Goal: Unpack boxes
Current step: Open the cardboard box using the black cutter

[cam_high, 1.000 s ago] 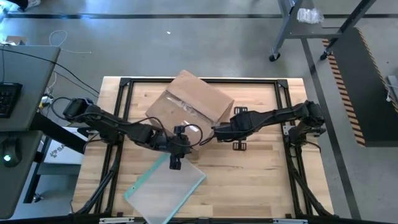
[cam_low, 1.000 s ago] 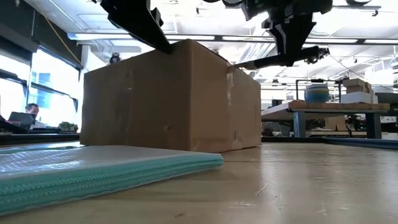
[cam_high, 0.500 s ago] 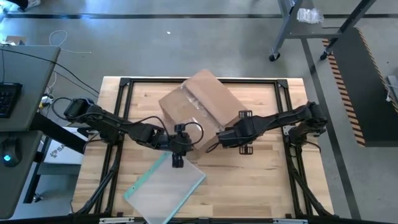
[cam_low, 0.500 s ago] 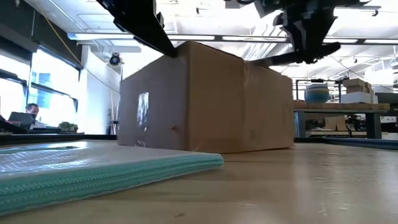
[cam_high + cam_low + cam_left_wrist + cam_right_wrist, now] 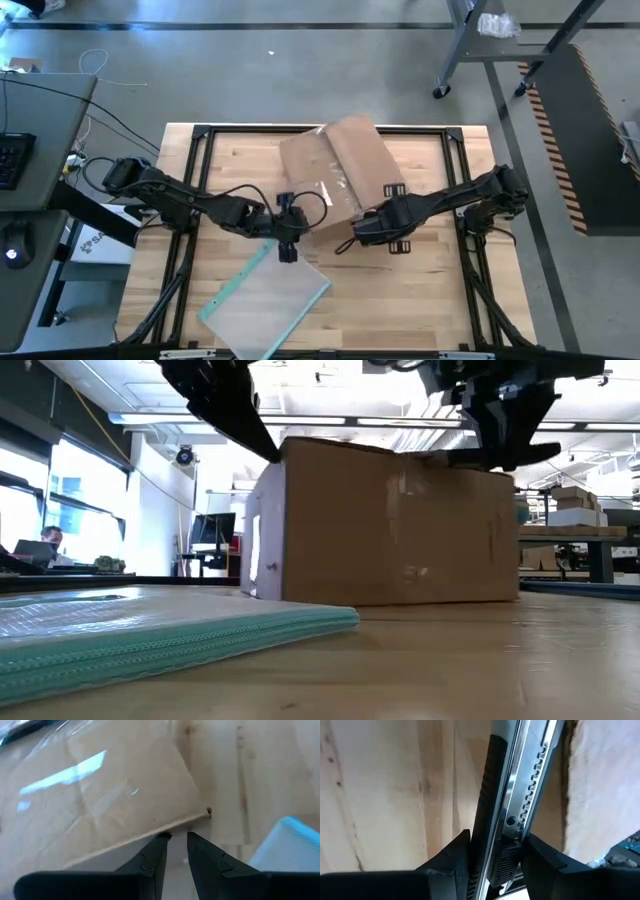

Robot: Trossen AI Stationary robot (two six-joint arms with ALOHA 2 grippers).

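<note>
Open workshop floor, grey concrete around a pale wooden counter [image 5: 400, 290] in a black frame; benches and a seated person far off in the low view. The cardboard box [image 5: 335, 165] sits at the far middle of the counter and has swung round over the last second: its long side now faces the low camera nearly squarely, where a corner pointed at it a second ago, and from above it has drifted a little right. The left tool [image 5: 287, 228] is at the box's near left corner, fingers [image 5: 152, 856] nearly together with a slim gap, tips against the top edge; whether they pinch any cardboard I cannot tell. The right tool [image 5: 360, 232] is at the near right edge, closed around a box cutter [image 5: 506, 795], its dark ratcheted body running out between the fingers. A clear pouch with a teal edge [image 5: 265, 305] lies on the near left of the counter, just beside the left tool. Judgement: the turn seems meant to present the taped seam to the cutter; flaps look closed, so unpacking is at an early stage.
</note>
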